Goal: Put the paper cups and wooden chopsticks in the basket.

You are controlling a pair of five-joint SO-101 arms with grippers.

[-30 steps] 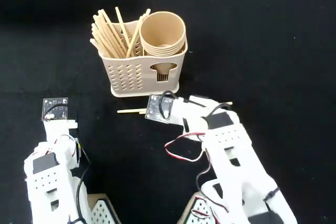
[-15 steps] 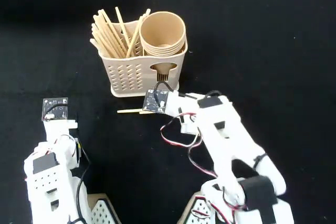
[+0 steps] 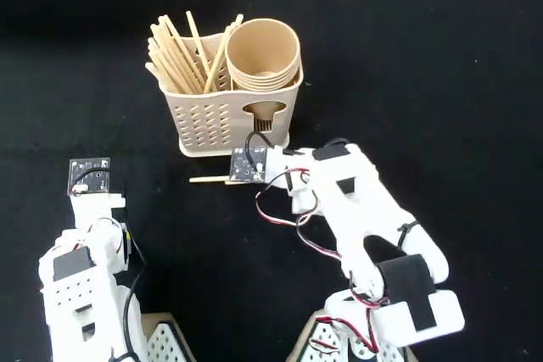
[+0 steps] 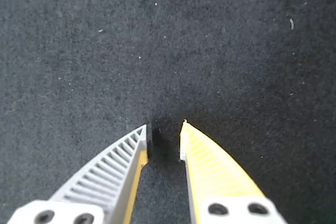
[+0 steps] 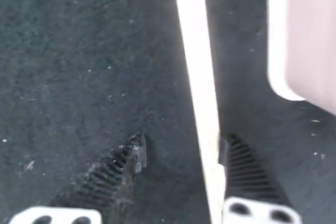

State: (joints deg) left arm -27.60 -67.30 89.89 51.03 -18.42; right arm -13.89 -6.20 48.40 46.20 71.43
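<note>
Leaning in lower now, the right tool point(image 5: 184, 142) straddles the loose chopstick point(image 5: 192, 51) on the table point(image 3: 441, 82). Its jaws are spread, and the stick runs straight ahead between them, hugging one finger (basket point(image 3: 212, 125) just beyond). The left tool point(image 4: 164, 127), slightly parted, sits well apart.

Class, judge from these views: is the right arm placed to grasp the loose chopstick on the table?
Probably yes. The open right gripper straddles the chopstick, which lies close by one finger; nothing covers it, though the basket stands close beside.
</note>
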